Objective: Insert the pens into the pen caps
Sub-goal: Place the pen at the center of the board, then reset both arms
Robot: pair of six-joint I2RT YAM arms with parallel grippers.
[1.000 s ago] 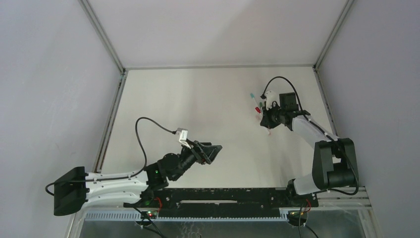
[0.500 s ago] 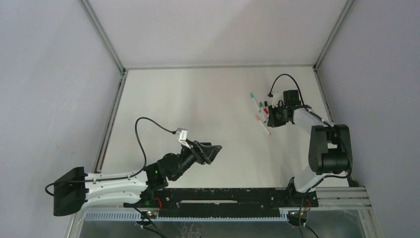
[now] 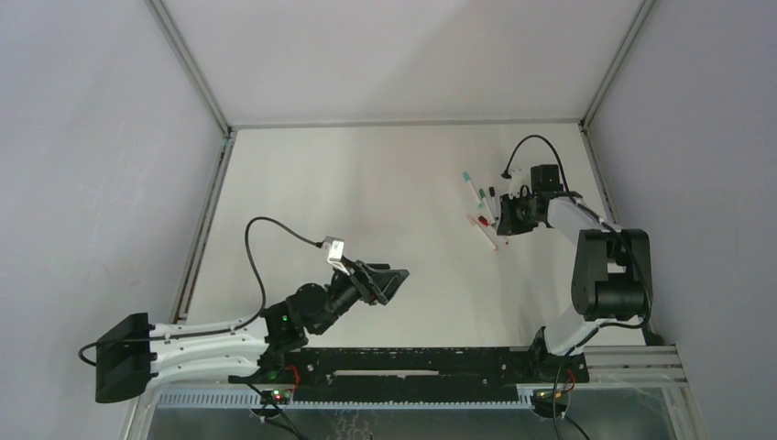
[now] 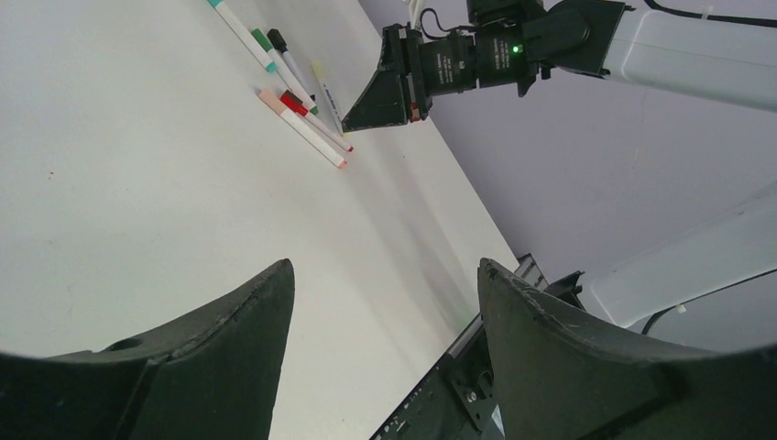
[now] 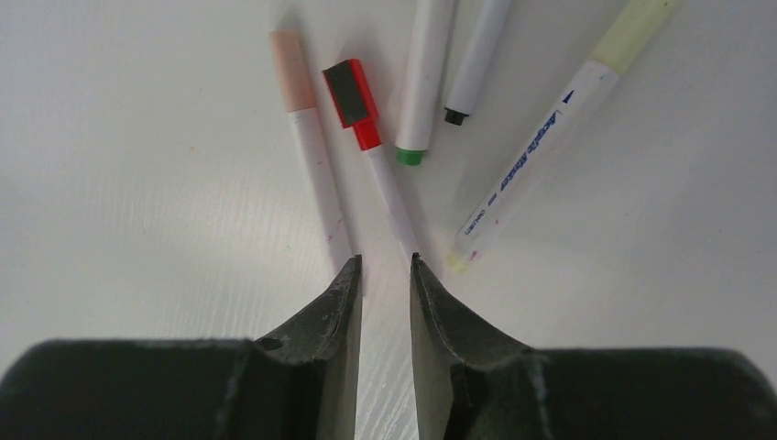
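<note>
Matte white table (image 3: 366,202), faintly grained, walled by smooth grey panels (image 3: 92,137); slim white-barrelled pens (image 5: 316,174) fanned flat at far right, short cylindrical caps (image 5: 293,73) in peach, red and pale yellow-green on three; right gripper (image 5: 383,266) low at their near ends, black wedge fingers a narrow slit apart, gripping nothing; left gripper (image 4: 385,266) spread wide, empty, well apart from pens.

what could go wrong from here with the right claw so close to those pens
1. The right claw hangs with its tips right at the ends of the peach pen and red pen; any sideways move may nudge or roll them.
2. The pens lie fanned close together, so a grab here could catch two at once.
</note>
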